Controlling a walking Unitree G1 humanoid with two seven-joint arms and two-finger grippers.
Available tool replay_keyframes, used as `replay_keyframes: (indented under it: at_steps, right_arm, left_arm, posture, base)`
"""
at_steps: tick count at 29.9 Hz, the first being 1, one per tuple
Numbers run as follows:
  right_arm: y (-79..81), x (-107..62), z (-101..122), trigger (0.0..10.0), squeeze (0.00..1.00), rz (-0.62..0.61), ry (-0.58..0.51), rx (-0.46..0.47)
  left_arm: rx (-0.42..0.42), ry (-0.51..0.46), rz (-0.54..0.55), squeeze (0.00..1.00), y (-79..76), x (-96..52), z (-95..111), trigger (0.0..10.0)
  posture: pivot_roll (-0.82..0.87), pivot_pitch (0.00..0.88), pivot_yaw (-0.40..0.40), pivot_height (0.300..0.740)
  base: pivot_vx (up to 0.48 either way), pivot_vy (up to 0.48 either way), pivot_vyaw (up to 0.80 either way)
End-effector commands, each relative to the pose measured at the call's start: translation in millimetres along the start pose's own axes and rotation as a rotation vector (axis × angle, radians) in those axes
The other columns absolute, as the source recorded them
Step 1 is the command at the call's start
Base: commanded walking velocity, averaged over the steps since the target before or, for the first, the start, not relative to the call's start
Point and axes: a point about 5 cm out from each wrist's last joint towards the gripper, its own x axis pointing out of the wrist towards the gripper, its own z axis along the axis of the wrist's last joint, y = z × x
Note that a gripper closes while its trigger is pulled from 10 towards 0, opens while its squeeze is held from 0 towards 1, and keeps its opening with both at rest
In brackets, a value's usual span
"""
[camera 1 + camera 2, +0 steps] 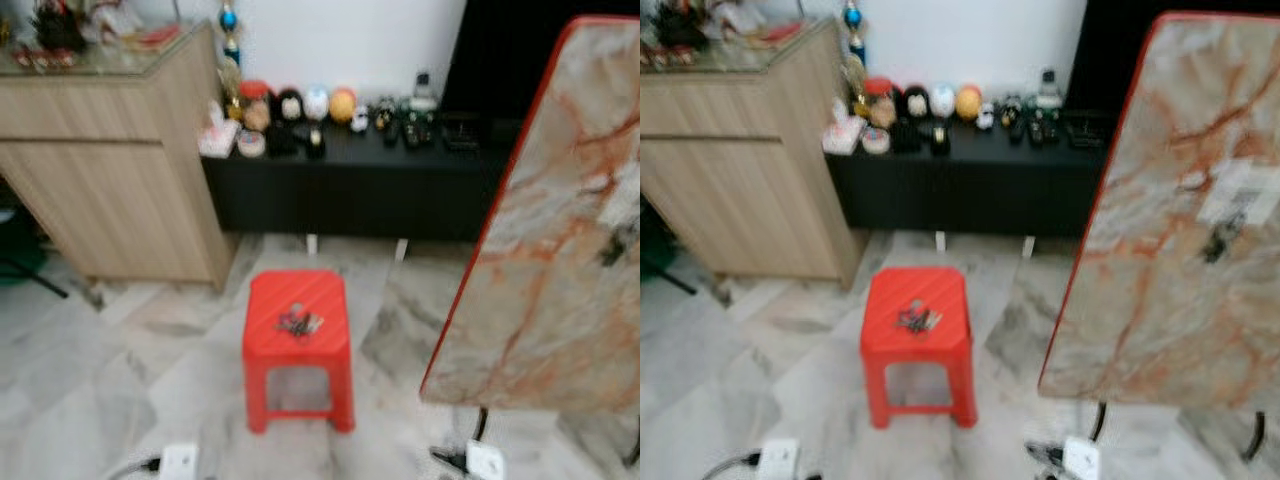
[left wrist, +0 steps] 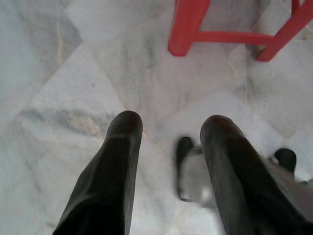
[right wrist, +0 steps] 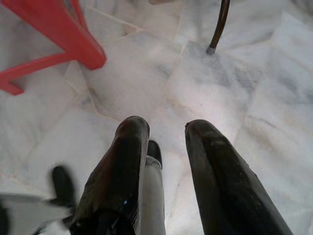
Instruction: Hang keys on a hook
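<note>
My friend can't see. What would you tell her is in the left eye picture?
A small red stool stands on a pale marble floor with a bunch of keys lying on its seat. Behind it are a wooden cabinet and a low black shelf lined with little toys.

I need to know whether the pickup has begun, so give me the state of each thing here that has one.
keys: lying loose on the stool, not held.
red stool: upright on the floor.
marble tabletop: tipped up on its edge.
left gripper: open, empty, above the floor.
right gripper: open, empty, above the floor.
</note>
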Motion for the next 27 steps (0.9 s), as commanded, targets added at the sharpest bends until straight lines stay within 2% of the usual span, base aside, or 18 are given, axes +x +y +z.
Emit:
replay_keyframes:
  at_steps: [1,20,27]
  right_arm:
    - [8.7,0.9,4.4,10.0,0.00,0.024,-0.010,0.001]
    - [7.3,1.4,7.3,10.0,0.00,0.035,-0.012,0.000]
    - [7.1,1.4,7.3,10.0,0.00,0.037,-0.012,-0.001]
  left_arm:
    - [0.001,0.017,0.025,0.00,9.3,-1.7,-4.3,10.0]
    - [-0.022,0.023,0.045,0.00,13.9,-2.5,-5.9,10.0]
    - [-0.014,0.014,0.044,0.00,14.3,-2.4,-4.7,10.0]
  posture:
    - [0.05,0.000,-0.048,0.740]
    - [0.05,0.000,-0.056,0.740]
    - [0.05,0.000,-0.057,0.740]
  base:
    - [0.000,0.371,0.00]
    - [0.000,0.368,0.00]
    - [0.000,0.000,0.00]
